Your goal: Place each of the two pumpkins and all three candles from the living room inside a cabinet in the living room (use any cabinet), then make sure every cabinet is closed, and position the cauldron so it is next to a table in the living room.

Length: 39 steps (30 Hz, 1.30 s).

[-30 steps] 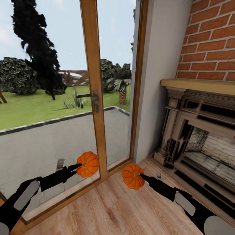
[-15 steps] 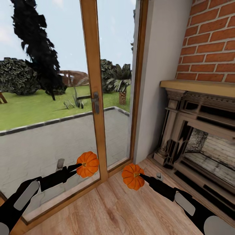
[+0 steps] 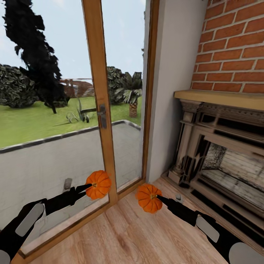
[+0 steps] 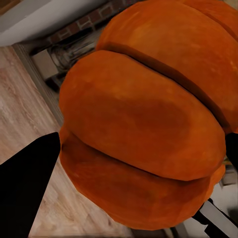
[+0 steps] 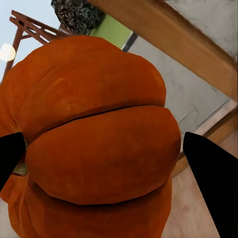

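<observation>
Floor (image 3: 139, 238) of pale wood planks, running up to a glazed door (image 3: 99, 110) with a warm wood frame and a dark lever handle (image 3: 102, 114). Beyond the glass: grey paved terrace (image 3: 47, 165), green lawn, dark shrubs and a tall black tree under a pale sky. Beside the door, a plain grey-white wall (image 3: 172, 91); next to that, red brick wall (image 3: 231, 51) above a tan mantel shelf (image 3: 220, 98) and an ornate dark fireplace (image 3: 216, 154) with a pale stone-lined opening, standing on the floor at the room's corner.

Held up off the floor, two orange pumpkins. Left pumpkin (image 3: 98, 184) at the tip of the left gripper (image 3: 90, 186), seen against the door's lower glass; fingers (image 4: 27, 188) closed on its ribbed sides, black pad pressed to the skin in the left wrist view, where the fruit (image 4: 148, 119) hangs over floor planks and the fireplace base. Right pumpkin (image 3: 148, 198) at the tip of the right gripper (image 3: 158, 198), seen just over the floor near the door frame's foot; fingers (image 5: 210, 173) clamped either side of it, black tips flanking the fruit (image 5: 94, 144) in the right wrist view, with door frame and terrace behind.

Both black arms with grey panels reaching forward from the lower corners of the head view, pumpkins well apart from each other.
</observation>
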### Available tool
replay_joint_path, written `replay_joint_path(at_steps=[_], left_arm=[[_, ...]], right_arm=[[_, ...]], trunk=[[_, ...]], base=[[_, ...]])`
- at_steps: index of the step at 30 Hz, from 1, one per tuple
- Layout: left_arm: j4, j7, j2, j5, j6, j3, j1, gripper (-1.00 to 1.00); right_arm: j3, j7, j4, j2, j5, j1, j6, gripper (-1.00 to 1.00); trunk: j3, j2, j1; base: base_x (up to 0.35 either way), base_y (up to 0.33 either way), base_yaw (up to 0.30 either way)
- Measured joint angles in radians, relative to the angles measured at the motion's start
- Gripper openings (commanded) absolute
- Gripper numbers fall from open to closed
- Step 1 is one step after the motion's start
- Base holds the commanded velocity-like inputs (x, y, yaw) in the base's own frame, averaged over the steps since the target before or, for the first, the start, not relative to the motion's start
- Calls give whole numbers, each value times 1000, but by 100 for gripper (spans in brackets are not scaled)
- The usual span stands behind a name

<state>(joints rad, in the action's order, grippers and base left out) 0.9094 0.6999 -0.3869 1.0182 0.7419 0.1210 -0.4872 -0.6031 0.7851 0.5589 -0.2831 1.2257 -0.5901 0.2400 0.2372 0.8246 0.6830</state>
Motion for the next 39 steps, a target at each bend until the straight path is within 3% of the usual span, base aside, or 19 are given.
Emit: replay_joint_path(at_steps=[15,22,27,31,37,39], left_arm=[[0,0,0,-5,-2,-1,0,-100],[-1,0,2,-8,-3,1,0,-100],[-13,-15,1,-28,-4,6,-1,-100],[-5,-130,27,-119,-5,12,-3,-100],[-5,-344,100,-171,0,15,-11,-100],[-17,-421,131,-221,-9,38,-11,-100]], right_arm=[[-1,-4,-3,0,-2,0,-1,-100],[-1,12,-53,2,-1,0,-2,-100],[0,3,-96,-4,-2,0,-4,-100],[2,-5,-235,-2,-2,0,-23,-100],[0,-9,-371,3,0,0,-89,-100],[2,-11,-410,4,1,0,-115,-100]], trunk=[[0,0,0],[0,0,0],[0,0,0],[-1,0,0],[-5,0,0],[-7,0,0]], base=[[0,0,-278],[0,0,-279],[0,0,-279],[0,0,-279],[0,0,-271],[0,0,-253]])
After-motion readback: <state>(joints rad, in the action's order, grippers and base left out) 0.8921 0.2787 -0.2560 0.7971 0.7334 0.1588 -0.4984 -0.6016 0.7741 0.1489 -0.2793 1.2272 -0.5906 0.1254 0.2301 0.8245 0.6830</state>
